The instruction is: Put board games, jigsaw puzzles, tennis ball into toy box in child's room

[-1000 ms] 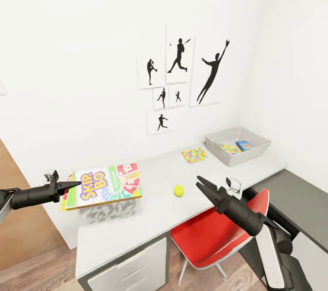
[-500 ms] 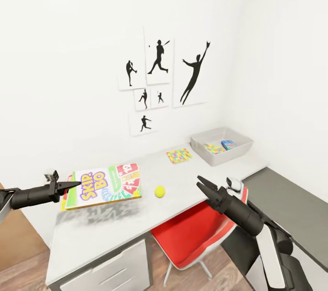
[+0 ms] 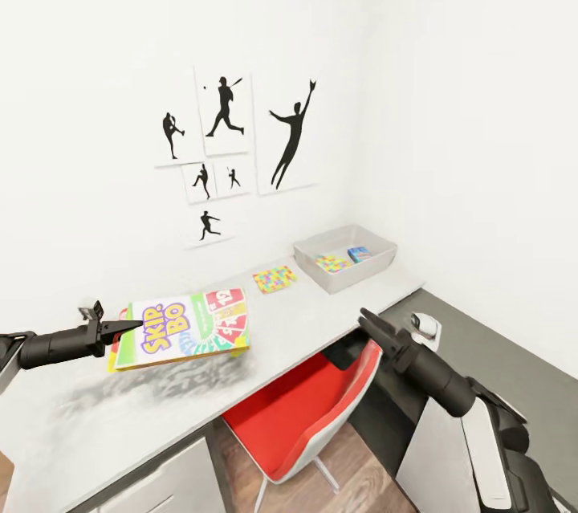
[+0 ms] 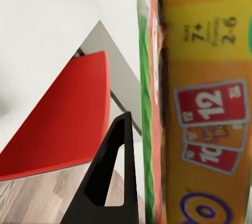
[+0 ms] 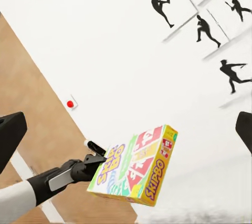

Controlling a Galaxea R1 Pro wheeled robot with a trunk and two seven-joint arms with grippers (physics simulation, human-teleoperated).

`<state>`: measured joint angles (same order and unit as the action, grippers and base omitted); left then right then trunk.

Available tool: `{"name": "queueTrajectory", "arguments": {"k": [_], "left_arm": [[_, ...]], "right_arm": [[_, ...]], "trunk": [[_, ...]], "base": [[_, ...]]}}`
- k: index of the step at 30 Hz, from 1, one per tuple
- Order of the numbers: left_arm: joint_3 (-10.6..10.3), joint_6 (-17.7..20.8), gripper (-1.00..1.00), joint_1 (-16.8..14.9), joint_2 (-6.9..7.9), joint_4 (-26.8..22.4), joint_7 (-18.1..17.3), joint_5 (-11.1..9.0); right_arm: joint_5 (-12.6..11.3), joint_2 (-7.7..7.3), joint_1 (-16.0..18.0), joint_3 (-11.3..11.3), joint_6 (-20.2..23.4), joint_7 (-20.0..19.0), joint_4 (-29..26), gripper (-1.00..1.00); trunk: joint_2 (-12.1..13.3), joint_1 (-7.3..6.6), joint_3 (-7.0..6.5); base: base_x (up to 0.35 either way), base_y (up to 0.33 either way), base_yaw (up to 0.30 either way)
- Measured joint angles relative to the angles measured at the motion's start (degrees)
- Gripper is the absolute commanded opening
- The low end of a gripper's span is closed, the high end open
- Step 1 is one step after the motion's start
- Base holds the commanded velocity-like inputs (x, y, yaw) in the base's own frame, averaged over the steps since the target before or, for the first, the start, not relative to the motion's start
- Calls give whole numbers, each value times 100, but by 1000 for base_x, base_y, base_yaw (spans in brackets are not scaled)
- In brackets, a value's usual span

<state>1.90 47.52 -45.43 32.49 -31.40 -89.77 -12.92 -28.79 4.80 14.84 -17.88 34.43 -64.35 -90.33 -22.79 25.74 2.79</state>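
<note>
The shallow light grey toy box (image 3: 345,258) stands on the glossy white-grey table (image 3: 321,312) at its far end, below the black athlete silhouette posters (image 3: 233,145). Inside it lie 2 things already: 1 jigsaw puzzle of small coloured pieces (image 3: 332,262) and 1 bluish flat board game (image 3: 359,254). Just beside the toy box, on the table top, lies the other multicoloured jigsaw puzzle (image 3: 274,278), not yet put away.

The left gripper (image 3: 122,328) is clamped on the edge of the white, green and red "SKIP-BO" board game box (image 3: 183,328), which is held flat above the table, well apart from the toy box; a second thin box may lie under it, but that is unclear. The right gripper (image 3: 371,322) holds nothing, its jaws parted, over the red chair (image 3: 301,425).

Judging by this, roughly a third is done: the carried game, the loose puzzle and the remaining toys are left.
</note>
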Motion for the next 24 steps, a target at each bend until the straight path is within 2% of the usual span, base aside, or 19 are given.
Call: {"name": "queueTrajectory", "arguments": {"k": [1,5,8,10,12,14,19,24], "left_arm": [[0,0,-100,1,0,-1,0,0],[0,0,-100,2,0,-3,0,0],[2,-1,-100,2,-3,-5,-1,-2],[3,-4,-100,2,-6,-6,-1,-9],[1,-4,-100,2,-3,-6,-1,-4],[1,-4,-100,3,-1,-6,-1,-1],[3,2,-100,2,-7,-6,-1,-1],[4,-3,-100,5,-6,-5,1,-3]], "right_arm": [[2,0,1,-107,0,5,5,100],[17,-2,1,-1199,14,60,149,100],[51,5,-2,-1706,25,305,194,100],[67,12,-3,-1874,22,712,206,100],[69,43,-2,-1932,21,1188,199,100],[66,71,-3,-1930,23,1443,187,100],[63,81,-3,-1673,20,1641,191,100],[71,32,2,-1435,25,1716,203,100]], "trunk": [[0,0,-7],[0,0,-34],[1,0,-46],[0,0,-48],[1,0,-50],[1,1,-50],[1,1,-50],[0,0,-50]], "base": [[73,-92,-219],[75,-88,-208],[76,-85,-86],[68,-78,-27],[32,-42,-11],[13,-17,-5],[3,-87,-1],[27,-229,0]]}}
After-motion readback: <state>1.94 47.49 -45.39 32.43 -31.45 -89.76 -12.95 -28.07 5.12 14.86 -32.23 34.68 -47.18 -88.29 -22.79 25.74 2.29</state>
